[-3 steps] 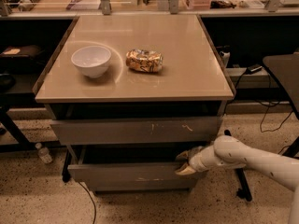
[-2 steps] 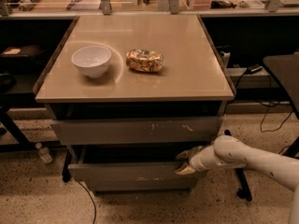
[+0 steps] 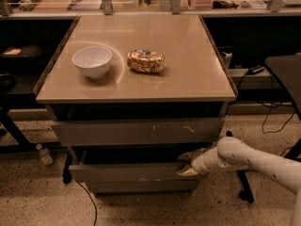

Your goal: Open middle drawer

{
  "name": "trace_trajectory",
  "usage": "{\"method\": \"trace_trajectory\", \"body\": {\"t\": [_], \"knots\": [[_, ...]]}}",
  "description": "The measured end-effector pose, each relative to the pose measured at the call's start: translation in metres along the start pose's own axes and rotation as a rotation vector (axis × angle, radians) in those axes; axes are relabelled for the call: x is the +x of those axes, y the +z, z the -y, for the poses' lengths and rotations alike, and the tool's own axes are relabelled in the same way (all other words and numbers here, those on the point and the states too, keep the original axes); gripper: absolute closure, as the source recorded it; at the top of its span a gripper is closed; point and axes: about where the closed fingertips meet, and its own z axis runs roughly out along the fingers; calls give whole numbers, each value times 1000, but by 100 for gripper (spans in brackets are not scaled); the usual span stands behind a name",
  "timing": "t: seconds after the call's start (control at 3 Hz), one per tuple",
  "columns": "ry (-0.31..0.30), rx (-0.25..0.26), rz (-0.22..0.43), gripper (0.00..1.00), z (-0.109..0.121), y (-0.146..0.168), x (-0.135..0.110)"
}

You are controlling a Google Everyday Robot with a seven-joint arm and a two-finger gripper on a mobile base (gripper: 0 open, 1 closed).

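The middle drawer (image 3: 127, 172) is a plain grey front below the wider scratched front (image 3: 136, 132). It stands pulled out a little, with a dark gap above it. My gripper (image 3: 188, 164) is at the drawer front's right end, on a white arm coming in from the lower right. One finger (image 3: 192, 155) lies above and behind the front's top edge and the other lies on its face, and the gripper is opening at the drawer front. The narrowest front (image 3: 141, 187) sits below and further back.
The tan cabinet top (image 3: 188, 74) carries a white bowl (image 3: 92, 60) and a crumpled snack bag (image 3: 146, 61). A small bottle (image 3: 44, 154) stands on the speckled floor at the left. A dark chair (image 3: 284, 76) and cables are at the right.
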Motion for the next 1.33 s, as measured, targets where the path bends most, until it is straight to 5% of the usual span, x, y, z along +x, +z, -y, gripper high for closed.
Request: {"method": "trace_trajectory", "body": {"t": [0.33,0.67,1.33], "knots": [[19,-38,28,12,-21,-7,7],[19,-38,28,12,-21,-8,7],[30,-76,61,59,-87,-56,24]]}}
